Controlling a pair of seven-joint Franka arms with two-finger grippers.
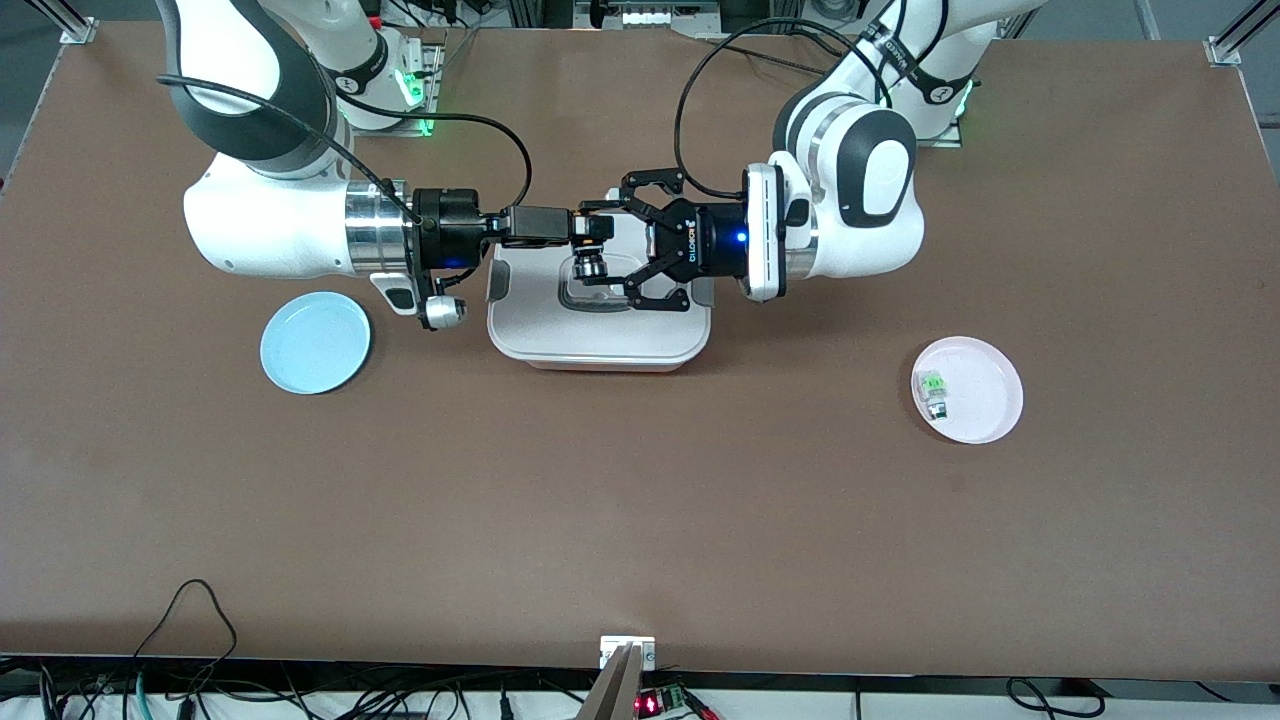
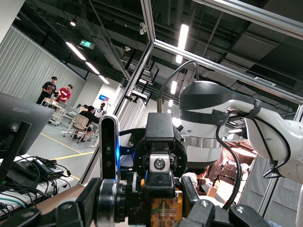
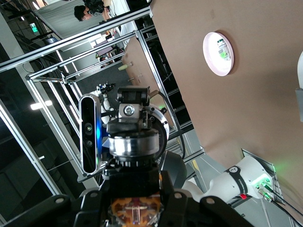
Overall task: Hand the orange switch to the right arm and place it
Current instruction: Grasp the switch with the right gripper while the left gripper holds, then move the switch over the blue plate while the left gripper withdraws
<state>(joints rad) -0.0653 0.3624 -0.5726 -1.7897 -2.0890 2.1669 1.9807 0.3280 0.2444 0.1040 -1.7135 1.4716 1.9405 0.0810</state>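
Fingers (image 1: 597, 228) of both grippers seemingly pinch cylindrical orange switch (image 1: 590, 266).

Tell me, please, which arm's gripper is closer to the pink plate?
Left. The left gripper is over the white container, on the side toward the pink plate; the right gripper meets it there from the blue plate's end.

Brown table (image 1: 640, 520) with blue plate (image 1: 315, 343), white container (image 1: 598, 335), pink plate (image 1: 980, 395)
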